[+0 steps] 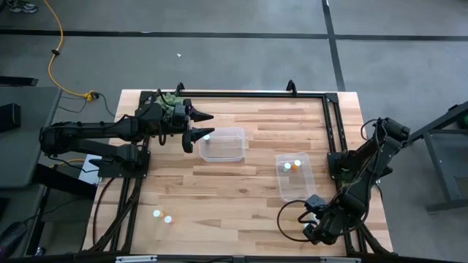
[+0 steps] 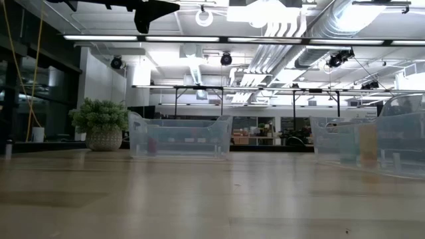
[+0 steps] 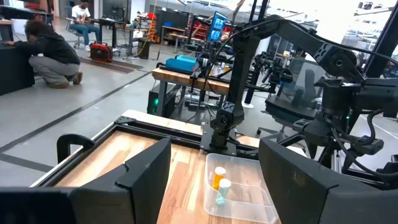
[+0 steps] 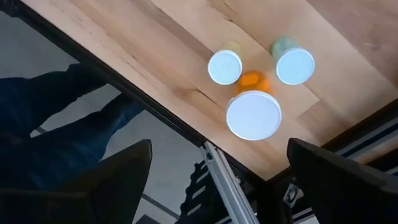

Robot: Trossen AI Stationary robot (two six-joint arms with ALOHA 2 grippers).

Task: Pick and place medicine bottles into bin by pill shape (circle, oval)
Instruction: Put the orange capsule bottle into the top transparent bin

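Three white-capped medicine bottles stand close together on the wood near the table's near right edge: a large orange one [image 4: 253, 114], a small one [image 4: 224, 66] and a greenish one [image 4: 295, 65]. My right gripper [image 4: 217, 152] hangs open above them, pointing steeply down and touching nothing; in the high view the right gripper [image 1: 316, 223] covers them. The right clear bin [image 1: 295, 175] holds an orange bottle [image 3: 218, 177] and a pale one [image 3: 224, 190]. Two more bottles [image 1: 162, 216] stand near the front left. My left gripper [image 1: 201, 126] waits open and level beside the left bin [image 1: 221, 145].
A green plant [image 2: 101, 123] sits at the far left corner. A black metal frame [image 1: 333, 124] runs round the table's edges. Right of the bottles, the table's edge and frame rail [image 4: 217, 171] lie close under my right gripper. People [image 3: 53, 53] are in the room behind.
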